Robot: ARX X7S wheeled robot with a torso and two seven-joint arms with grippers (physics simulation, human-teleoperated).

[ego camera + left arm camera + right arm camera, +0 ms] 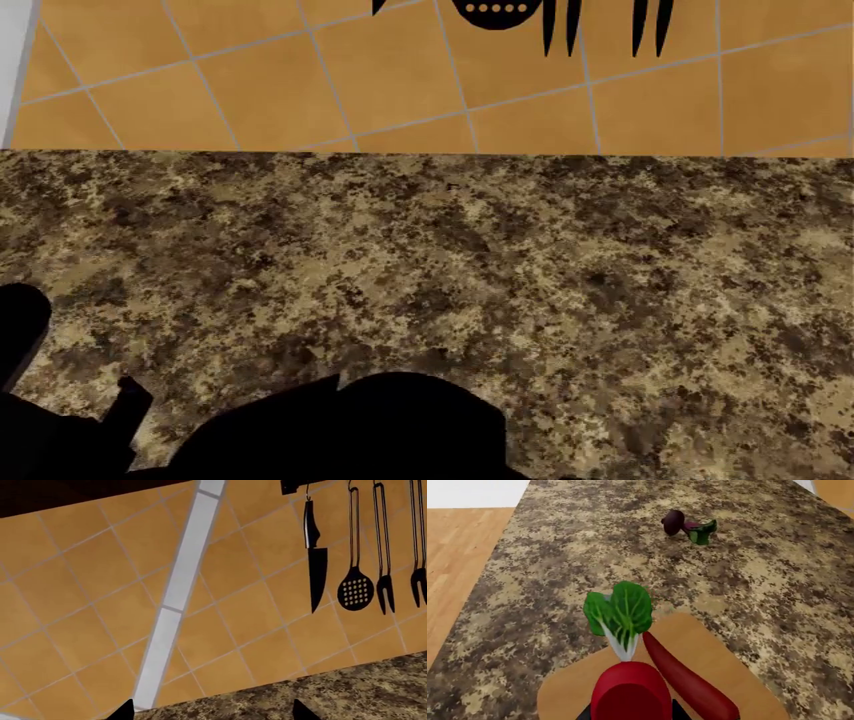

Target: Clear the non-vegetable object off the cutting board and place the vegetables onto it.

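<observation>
Right gripper (630,711) clamped on the radish (629,692) over the cutting board (714,660), I note the chili (687,677) touching alongside and the beet (684,525) lying well ahead on the counter (560,555).

A kitchen, as shown by the speckled brown granite tabletop (534,260) backed by an orange tiled wall (87,590), where a black knife (316,565), slotted spoon (354,580) and fork (384,580) hang from a rail, with wood flooring (457,565) beside it.
</observation>
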